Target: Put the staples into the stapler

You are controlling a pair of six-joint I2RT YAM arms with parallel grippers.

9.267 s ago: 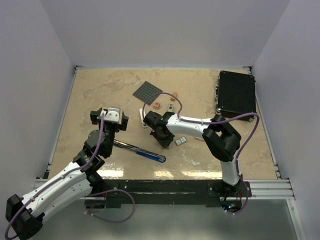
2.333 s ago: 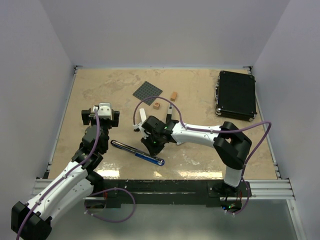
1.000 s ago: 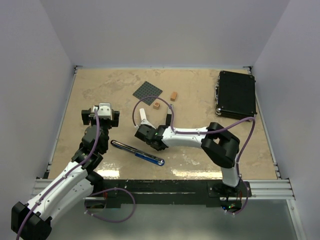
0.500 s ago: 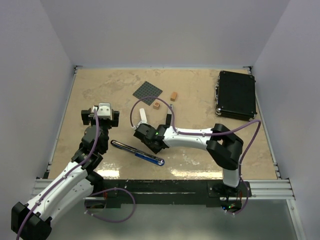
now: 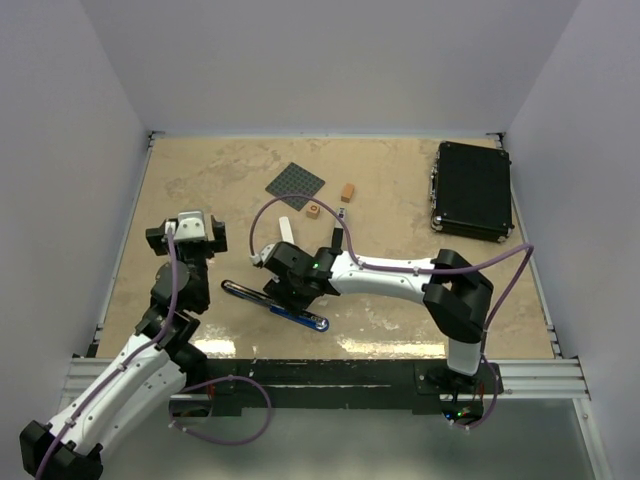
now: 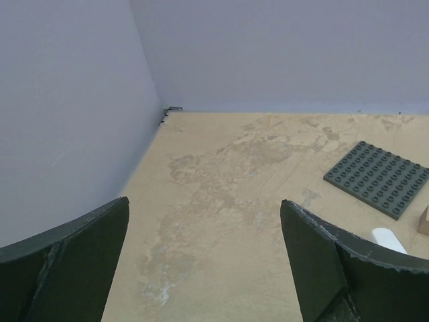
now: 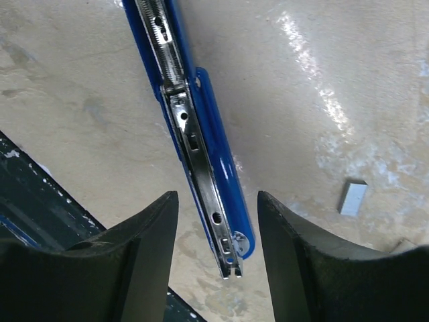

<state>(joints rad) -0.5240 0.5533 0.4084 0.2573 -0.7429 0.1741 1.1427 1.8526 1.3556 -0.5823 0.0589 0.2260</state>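
The stapler [image 7: 216, 157] is seen lying opened out flat near the near edge of the table [image 5: 200, 180], a little left of centre, with its metal channel turned upward. The right gripper [image 7: 216, 208] is held directly over it with its jaws parted, one on each side of the blue body; nothing is gripped. The staples [image 7: 353, 198] (a small grey piece) are seen on the bare table, apart from the stapler. The left gripper [image 6: 204, 235] is held over the left side, jaws spread wide and empty. A studded plate [image 5: 296, 185] and a black case [image 5: 473, 190] are found farther back.
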